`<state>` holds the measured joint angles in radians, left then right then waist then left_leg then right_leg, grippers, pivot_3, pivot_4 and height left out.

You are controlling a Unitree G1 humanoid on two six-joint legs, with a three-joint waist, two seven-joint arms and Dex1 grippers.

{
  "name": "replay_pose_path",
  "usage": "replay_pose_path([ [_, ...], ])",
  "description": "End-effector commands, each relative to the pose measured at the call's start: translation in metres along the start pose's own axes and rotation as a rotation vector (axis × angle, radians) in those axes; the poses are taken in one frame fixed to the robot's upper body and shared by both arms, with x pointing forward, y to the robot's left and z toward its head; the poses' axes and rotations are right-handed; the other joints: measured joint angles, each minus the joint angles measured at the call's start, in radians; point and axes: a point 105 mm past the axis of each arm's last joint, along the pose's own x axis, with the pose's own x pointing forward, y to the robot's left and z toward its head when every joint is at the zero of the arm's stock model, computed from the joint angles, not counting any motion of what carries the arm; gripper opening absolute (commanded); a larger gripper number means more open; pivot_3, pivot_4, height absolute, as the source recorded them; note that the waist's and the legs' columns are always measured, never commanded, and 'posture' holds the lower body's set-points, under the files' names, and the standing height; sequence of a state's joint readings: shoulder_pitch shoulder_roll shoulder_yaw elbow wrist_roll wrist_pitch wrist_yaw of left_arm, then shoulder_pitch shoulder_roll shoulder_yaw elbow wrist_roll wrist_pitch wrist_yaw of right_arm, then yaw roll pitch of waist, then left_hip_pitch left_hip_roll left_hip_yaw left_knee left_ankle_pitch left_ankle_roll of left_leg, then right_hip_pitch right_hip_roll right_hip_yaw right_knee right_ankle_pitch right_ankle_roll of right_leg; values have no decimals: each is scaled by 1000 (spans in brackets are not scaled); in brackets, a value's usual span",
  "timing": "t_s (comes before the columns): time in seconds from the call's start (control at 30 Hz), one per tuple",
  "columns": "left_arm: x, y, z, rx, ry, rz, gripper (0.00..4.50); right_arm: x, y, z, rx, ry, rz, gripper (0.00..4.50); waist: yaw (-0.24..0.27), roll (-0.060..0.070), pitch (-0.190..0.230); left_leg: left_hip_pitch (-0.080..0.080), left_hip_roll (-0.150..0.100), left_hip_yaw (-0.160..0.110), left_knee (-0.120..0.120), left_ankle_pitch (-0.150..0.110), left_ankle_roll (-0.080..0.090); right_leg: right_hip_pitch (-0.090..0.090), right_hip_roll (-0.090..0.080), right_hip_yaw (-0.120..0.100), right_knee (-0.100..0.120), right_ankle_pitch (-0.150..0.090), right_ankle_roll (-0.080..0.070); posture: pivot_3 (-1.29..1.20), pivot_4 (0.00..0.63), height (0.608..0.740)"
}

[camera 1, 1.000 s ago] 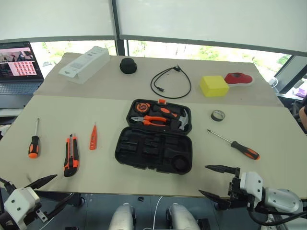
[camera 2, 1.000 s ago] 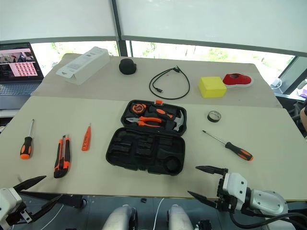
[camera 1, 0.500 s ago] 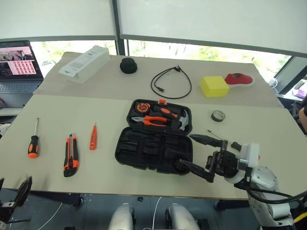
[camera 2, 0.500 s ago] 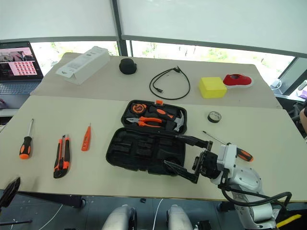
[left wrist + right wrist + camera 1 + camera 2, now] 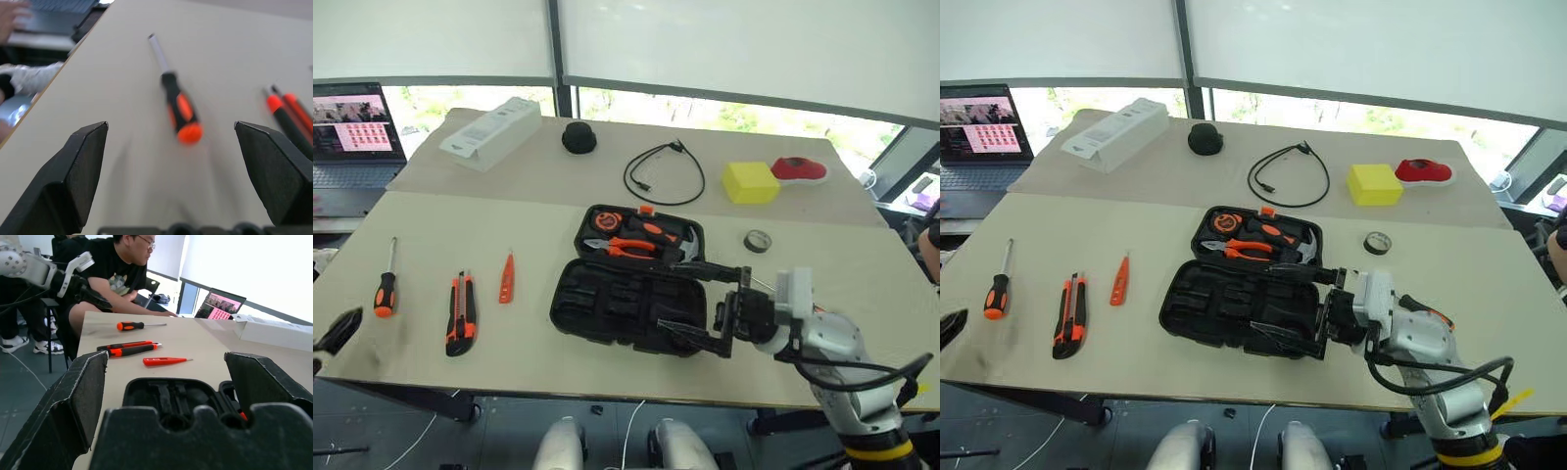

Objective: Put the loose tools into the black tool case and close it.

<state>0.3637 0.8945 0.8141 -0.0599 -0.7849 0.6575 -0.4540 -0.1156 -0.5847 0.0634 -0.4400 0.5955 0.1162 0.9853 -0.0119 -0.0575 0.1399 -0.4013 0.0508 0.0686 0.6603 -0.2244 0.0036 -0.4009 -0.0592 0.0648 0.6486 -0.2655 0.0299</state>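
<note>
We see the black tool case point(image 5: 628, 284) lying open at the centre of the table point(image 5: 862, 294), its far half holding orange-handled pliers point(image 5: 625, 246), a tape measure point(image 5: 604, 220) and a hammer point(image 5: 680, 242), its near half showing bare moulded slots.

The right gripper point(image 5: 700, 300) reaches in from the lower right of the frame, its 2 black fingers spread wide and holding nothing, over the right end of the case's near half. In the right wrist view these fingers frame the case's near half.

At the left of the frame lie 3 loose tools in a row: a screwdriver point(image 5: 385, 286), a utility knife point(image 5: 461, 313) and a small tester pen point(image 5: 507, 277), well apart from the case. The second screwdriver point(image 5: 1422, 310) lies behind the right arm, mostly hidden by it, and the dark tape roll point(image 5: 758, 240) sits to the right of the case.

The left gripper point(image 5: 182, 161) hangs at the lower left edge of the frame, at the table's corner, with its fingers point(image 5: 80, 166) spread wide and nothing between them; in its wrist view the screwdriver lies ahead of it on the table.

On the far part of the table we see a black cable point(image 5: 663, 174), a small round black object point(image 5: 578, 137), a white box point(image 5: 490, 133), a yellow block point(image 5: 750, 181) and a red object point(image 5: 800, 168). A laptop point(image 5: 350, 132) stands at the upper left.
</note>
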Motion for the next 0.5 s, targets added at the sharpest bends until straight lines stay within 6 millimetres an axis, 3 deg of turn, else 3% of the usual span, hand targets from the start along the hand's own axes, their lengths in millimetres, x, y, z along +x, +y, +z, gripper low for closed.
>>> replay_pose_path([
  [0.03, 29, 14, 7, -25, 142, 44, 4469, 6, -18, 12, -58, 71, 19, 4438, -3, 0, 1, -2, 0, 0, 0, 0, 0, -2, 1, 0, 1, 0, 0, 0, 150, 740],
  [0.33, 67, -1, -8, -32, 307, -33, 4469, 0, -31, 25, -29, 95, 17, 4438, 0, 3, 3, -10, 1, 2, -1, -1, -2, -8, 2, -1, 1, 0, -1, 0, 150, 740],
  [0.43, 69, 1, -16, -28, 343, -23, 3651, -1, -32, 31, -31, 49, 5, 4500, 1, 7, 5, -10, 0, 4, -1, -1, -2, -7, 1, -2, 1, 0, -1, 0, 150, 740],
  [0.5, 69, 1, -16, -39, 337, -30, 2863, -1, -32, 34, -47, 34, 8, 4500, 0, 8, 5, -9, 0, 4, -1, -1, -2, -6, 1, -1, 1, 0, -1, 0, 150, 740],
])
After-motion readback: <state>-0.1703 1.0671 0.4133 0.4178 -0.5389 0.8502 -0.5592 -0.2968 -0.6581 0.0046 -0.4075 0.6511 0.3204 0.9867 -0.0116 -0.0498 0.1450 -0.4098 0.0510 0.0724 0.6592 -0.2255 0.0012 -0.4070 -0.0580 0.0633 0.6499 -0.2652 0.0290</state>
